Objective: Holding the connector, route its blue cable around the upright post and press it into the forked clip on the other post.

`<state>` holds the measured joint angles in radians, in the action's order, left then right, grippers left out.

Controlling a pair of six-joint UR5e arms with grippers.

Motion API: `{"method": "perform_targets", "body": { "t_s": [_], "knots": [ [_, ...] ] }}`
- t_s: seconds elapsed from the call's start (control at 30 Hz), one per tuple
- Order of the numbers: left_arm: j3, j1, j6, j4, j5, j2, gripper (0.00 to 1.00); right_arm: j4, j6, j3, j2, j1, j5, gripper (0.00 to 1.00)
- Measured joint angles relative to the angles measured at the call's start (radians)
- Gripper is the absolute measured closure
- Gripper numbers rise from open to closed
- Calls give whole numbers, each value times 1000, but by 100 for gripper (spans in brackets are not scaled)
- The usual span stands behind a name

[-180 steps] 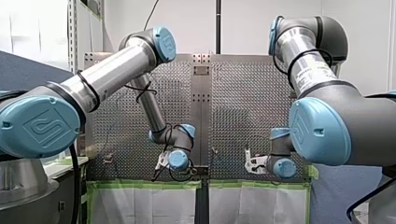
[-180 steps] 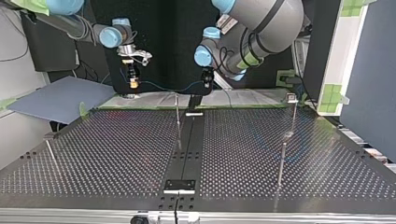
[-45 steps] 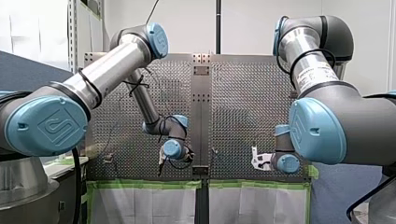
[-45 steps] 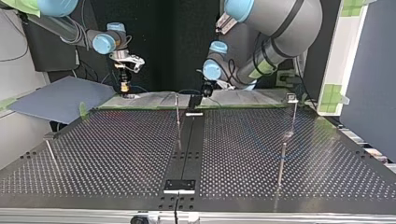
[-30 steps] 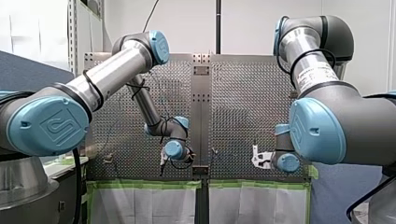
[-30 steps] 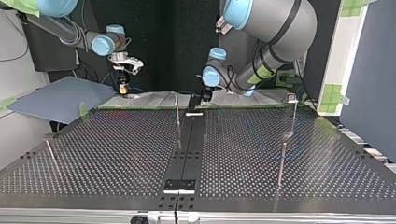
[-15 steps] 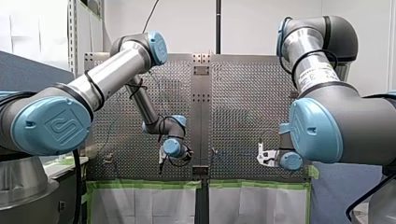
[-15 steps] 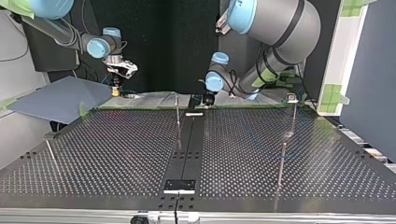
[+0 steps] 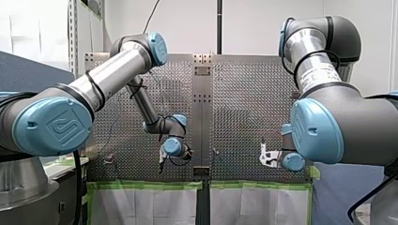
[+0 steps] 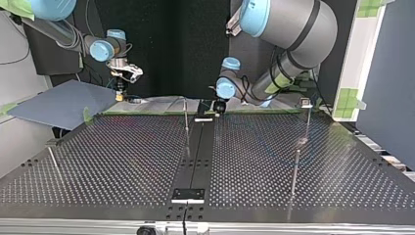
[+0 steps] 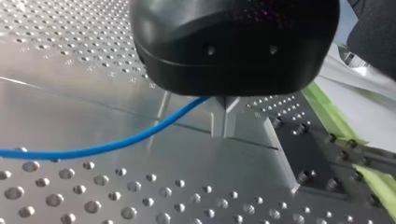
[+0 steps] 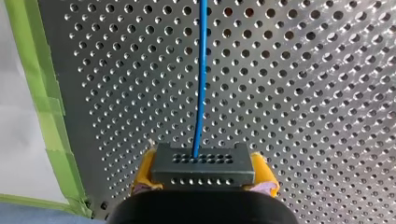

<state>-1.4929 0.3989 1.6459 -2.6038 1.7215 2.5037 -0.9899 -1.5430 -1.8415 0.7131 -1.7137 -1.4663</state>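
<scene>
In the right wrist view my right gripper (image 12: 204, 176) has its yellow pads (image 12: 145, 169) shut on a dark grey connector (image 12: 203, 161). A blue cable (image 12: 201, 70) runs from it straight ahead over the perforated plate. In the top view that gripper (image 10: 119, 96) hangs low at the far left edge of the table. My left gripper (image 11: 224, 122) is shut, its metal fingers pinching the blue cable (image 11: 93, 150) just above the plate. It (image 10: 219, 108) sits by the far end of the dark centre strip, beside a thin upright post (image 10: 186, 120). A post with a clip top (image 10: 306, 103) stands at the far right.
Two more thin posts stand on the table, one at the top view's right (image 10: 295, 169) and one at its left (image 10: 53, 159). A grey board (image 10: 63, 103) lies past the far left corner. Green tape (image 12: 46, 107) lines the plate's edge near my right gripper.
My right gripper has carried the connector further toward the top view's left and lower. My left gripper has sunk toward the plate beside the centre strip, still on the cable.
</scene>
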Motion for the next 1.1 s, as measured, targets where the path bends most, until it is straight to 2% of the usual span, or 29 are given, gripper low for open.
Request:
{"method": "perform_targets", "body": {
  "t_s": [0.33,0.63,0.77,0.93,1.1],
  "knots": [
    [33,-1,3,-3,1,0,100,24,0,36,-1,5,-2,44],
    [74,-2,15,-36,1,0,100,44,6,77,-13,12,-25,44],
    [85,-2,16,-45,0,0,100,64,20,105,-39,13,-33,44],
    [95,-3,18,-60,-2,0,100,104,50,148,-80,13,-42,44],
    [97,-5,23,-68,-4,0,100,143,58,177,-95,13,-42,44]
  ]
}}
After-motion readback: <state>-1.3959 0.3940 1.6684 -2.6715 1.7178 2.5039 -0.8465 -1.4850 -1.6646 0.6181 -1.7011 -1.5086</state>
